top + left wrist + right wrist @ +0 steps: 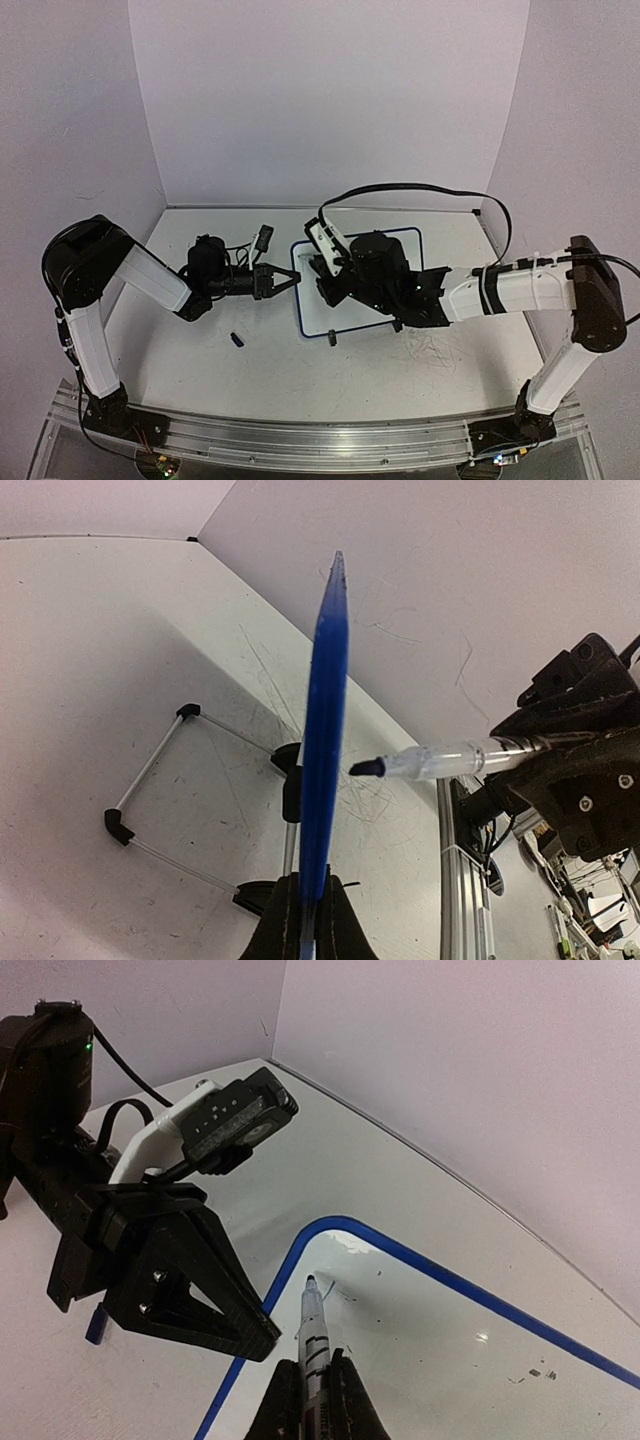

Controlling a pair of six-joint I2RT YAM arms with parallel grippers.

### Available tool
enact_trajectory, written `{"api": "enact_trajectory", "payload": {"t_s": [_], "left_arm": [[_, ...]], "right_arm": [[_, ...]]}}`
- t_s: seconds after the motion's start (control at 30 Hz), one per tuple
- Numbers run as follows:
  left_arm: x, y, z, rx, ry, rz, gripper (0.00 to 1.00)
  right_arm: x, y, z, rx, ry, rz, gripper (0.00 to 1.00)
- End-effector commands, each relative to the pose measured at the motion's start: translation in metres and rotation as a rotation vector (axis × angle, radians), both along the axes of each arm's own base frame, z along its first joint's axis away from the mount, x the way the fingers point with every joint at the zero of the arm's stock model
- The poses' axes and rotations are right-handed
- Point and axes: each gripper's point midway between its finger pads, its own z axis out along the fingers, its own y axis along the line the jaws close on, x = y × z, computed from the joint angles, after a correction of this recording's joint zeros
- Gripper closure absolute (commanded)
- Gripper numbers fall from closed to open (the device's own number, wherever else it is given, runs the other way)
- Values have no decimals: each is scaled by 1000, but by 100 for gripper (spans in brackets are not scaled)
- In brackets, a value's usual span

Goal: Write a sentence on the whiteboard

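The whiteboard [312, 315], white with a dark blue rim [330, 1225], lies mid-table, mostly under my right arm. My left gripper [293, 279] is shut on its left rim, which the left wrist view shows edge-on between the jaws [308, 920]. My right gripper [314, 1360] is shut on a clear marker [314, 1325]. The marker's dark tip [311, 1282] rests at the board's corner nearest the left gripper. Of the sentence, only a short thin blue stroke [329, 1289] shows beside the tip.
The marker's dark blue cap [238, 340] lies on the table left of the board. The board's wire stand with black corner pieces [118, 826] shows beneath it. Purple walls close the back and both sides. A metal rail [300, 435] runs along the near edge.
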Motion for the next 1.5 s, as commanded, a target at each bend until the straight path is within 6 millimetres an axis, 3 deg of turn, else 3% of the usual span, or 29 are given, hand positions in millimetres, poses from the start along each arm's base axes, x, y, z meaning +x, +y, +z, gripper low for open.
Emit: {"api": "enact_trajectory", "payload": {"t_s": [0.0, 0.67, 1.47], "left_arm": [[-9, -1, 23, -43, -50, -30, 100], [-9, -1, 27, -48, -56, -28, 100], [-8, -1, 29, -52, -58, -24, 100]], "right_arm": [[10, 4, 20, 51, -41, -35, 100], [20, -13, 9, 22, -43, -144, 100], [7, -34, -7, -3, 13, -157, 100]]}}
